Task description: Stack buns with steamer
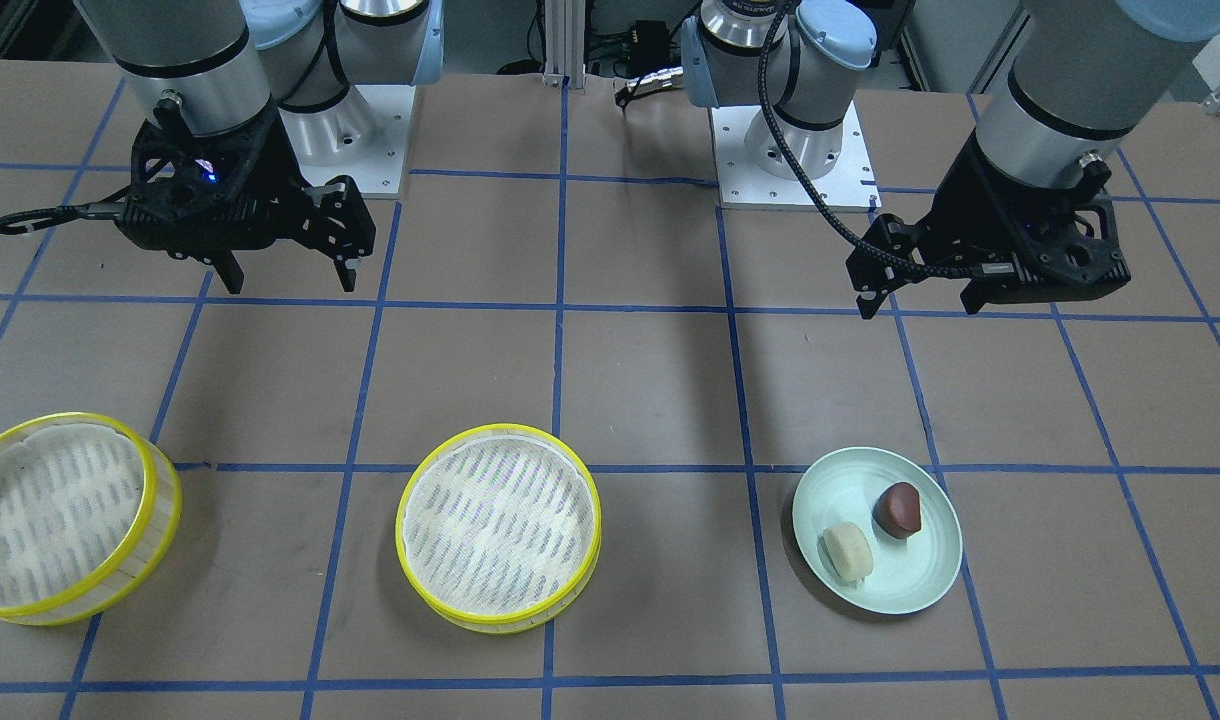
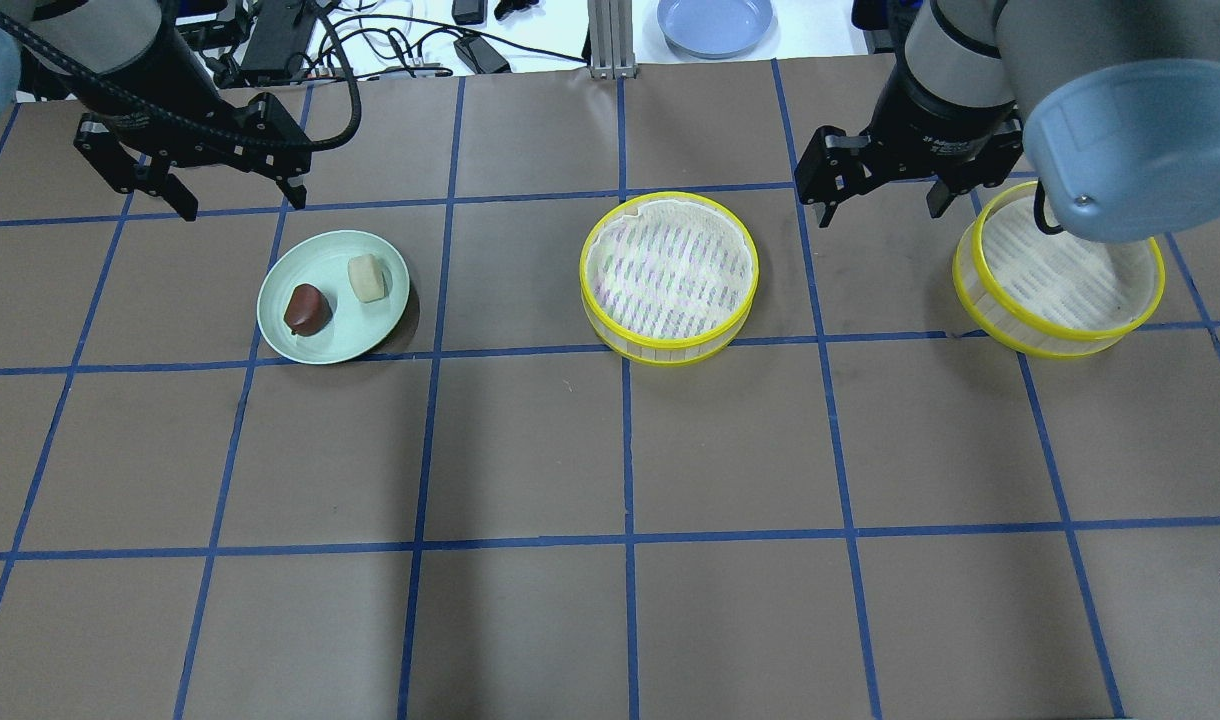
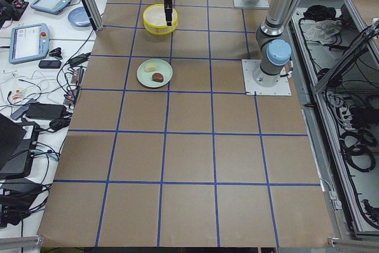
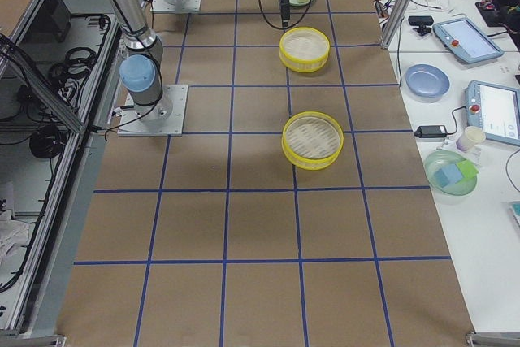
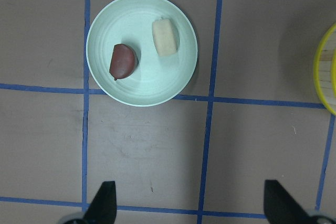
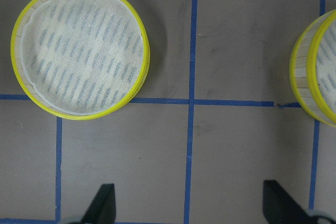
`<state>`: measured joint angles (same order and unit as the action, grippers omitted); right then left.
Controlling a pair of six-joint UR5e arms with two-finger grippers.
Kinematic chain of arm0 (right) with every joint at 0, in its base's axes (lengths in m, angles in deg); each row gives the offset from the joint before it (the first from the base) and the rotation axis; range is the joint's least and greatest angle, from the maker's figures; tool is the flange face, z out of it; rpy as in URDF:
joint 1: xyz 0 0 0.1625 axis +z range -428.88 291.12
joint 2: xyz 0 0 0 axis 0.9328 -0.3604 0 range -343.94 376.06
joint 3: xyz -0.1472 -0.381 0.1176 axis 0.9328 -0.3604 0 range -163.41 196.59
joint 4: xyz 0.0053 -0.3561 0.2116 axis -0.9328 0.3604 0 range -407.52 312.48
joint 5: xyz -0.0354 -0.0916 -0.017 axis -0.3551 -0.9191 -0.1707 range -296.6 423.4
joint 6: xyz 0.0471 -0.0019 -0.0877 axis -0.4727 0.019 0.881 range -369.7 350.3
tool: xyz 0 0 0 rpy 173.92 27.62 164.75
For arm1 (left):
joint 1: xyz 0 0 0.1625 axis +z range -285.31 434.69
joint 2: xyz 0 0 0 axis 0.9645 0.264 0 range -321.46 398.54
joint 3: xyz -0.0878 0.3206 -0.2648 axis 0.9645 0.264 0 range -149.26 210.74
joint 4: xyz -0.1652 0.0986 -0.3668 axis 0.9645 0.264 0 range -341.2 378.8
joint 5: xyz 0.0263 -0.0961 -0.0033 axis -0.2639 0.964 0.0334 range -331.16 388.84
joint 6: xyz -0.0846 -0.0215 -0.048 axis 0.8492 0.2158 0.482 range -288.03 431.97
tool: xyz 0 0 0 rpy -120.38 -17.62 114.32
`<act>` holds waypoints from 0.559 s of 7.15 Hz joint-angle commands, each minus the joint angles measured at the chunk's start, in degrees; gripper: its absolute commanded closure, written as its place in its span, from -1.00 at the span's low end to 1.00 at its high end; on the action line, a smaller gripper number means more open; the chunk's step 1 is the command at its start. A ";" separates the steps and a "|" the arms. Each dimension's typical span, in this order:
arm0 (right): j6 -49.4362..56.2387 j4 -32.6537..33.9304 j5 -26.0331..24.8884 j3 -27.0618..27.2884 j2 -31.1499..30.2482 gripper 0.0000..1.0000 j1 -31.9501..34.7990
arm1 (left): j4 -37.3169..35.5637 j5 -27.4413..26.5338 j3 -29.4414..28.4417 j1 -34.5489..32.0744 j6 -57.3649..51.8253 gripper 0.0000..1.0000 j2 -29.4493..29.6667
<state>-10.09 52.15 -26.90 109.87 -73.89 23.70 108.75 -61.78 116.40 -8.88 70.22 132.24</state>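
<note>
The left pincer (image 2: 240, 203) hangs above the tabletop (image 2: 730, 450) with its jaws spread wide and nothing between them. In its wrist view the two fingertips frame only bare brown paper and blue tape lines. Just beside it, not under the gap, sits the pale green plate (image 2: 345, 338), which holds both buns. The cream bun (image 2: 367, 277) and the reddish-brown bun (image 2: 307, 308) lie close together but apart. The right pincer (image 2: 883, 208) is likewise spread and empty, raised over the stretch of tabletop between the two steamer trays. The middle steamer tray (image 2: 669, 275) stands near the table's centre, yellow-rimmed and lined with a white cloth, with nothing in it. The outer steamer tray (image 2: 1055, 292) stands well apart from it on the robot's right. Its far part is hidden by the right arm's elbow, and what shows of it is also empty. By this layout the task looks unstarted. Neither bun has left the plate, no tray is loaded and the trays are not stacked, so the loading and the stacking both remain. As for writing, a band of small white lettering runs round the right arm's wrist, too small to read. The trays, plate and buns carry no labels that I can make out.
</note>
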 commanded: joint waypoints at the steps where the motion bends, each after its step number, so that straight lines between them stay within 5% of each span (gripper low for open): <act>1: 0.03 0.00 -0.05 -0.03 0.05 -1.00 -0.02 | 0.23 -0.52 0.21 0.25 -0.35 -1.00 -0.18; 4: 9.01 7.95 -3.65 -1.25 7.20 -0.99 -10.33 | -0.38 -0.44 0.21 2.08 -0.88 -1.00 1.47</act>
<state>-6.90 55.46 -29.63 109.39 -70.97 19.34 108.79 -62.32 116.61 -7.95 69.56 132.60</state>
